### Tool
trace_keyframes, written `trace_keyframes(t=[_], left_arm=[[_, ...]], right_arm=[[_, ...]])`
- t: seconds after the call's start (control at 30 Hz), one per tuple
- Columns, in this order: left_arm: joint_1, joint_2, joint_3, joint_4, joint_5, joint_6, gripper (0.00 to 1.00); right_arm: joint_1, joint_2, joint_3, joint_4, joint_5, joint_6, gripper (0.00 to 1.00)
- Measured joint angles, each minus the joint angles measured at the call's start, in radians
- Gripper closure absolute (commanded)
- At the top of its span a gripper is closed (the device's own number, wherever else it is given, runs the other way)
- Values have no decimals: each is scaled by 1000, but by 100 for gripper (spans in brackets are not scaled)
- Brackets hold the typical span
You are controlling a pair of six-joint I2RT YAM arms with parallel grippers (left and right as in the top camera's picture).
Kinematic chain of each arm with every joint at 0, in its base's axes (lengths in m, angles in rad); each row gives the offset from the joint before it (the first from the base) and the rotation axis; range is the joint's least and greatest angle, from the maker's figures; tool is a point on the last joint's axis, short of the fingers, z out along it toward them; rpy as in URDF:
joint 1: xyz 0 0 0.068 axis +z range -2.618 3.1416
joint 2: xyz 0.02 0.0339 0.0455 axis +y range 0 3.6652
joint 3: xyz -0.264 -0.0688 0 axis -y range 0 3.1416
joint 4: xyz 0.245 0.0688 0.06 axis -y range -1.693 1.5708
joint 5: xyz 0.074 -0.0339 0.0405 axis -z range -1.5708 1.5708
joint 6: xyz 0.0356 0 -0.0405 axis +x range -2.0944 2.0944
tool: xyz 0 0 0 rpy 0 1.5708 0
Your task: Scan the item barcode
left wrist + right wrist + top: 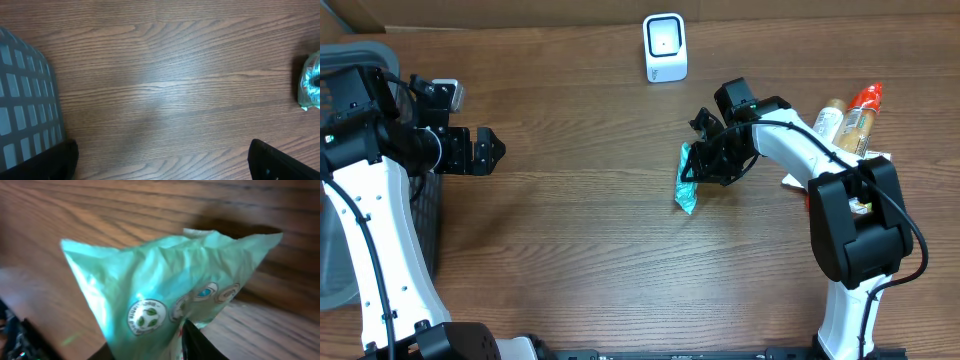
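Your right gripper [703, 158] sits low over the table [580, 230], pressed up against the upper end of the teal packet [686, 190]. From its wrist camera the packet [165, 280] fills the middle of the view, standing crumpled on the wood right in front of the gripper, its row of round printed emblems facing you. One dark fingertip [197, 342] overlaps the packet's lower edge and another dark part shows at the bottom left corner, but you cannot tell from these views how far the jaws stand apart, or whether they grip the packet or only touch it. No barcode shows on the face you see. Beyond the gripper, further across the table and well apart from it, the white scanner [665, 47] stands upright. Behind the gripper, alongside its own arm, a few bottles [850, 120] lie bunched together. Your left gripper [488, 150] is far off on the opposite side, its jaws spread as wide as they go with nothing between the fingers [280, 160], only bare wood. The grey basket [25, 100] sits just beside it on its outer side.
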Motion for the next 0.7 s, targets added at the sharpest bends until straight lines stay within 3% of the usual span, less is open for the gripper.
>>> trace_keyframes(t=[0.13, 0.27, 0.37, 0.43, 0.6, 0.7], left_arm=[[0, 0, 0, 0, 0, 0, 0], [0, 0, 0, 0, 0, 0, 0], [-1, 0, 0, 0, 0, 0, 0], [-1, 0, 0, 0, 0, 0, 0], [-1, 0, 0, 0, 0, 0, 0], [-1, 0, 0, 0, 0, 0, 1]], right_arm=[[5, -1, 0, -13, 76, 29, 67], [8, -9, 8, -47, 140, 49, 79], [7, -11, 31, -92, 177, 50, 93], [8, -11, 46, -117, 181, 38, 96], [20, -11, 50, -82, 10, -8, 96], [48, -11, 41, 39, -147, -21, 96]])
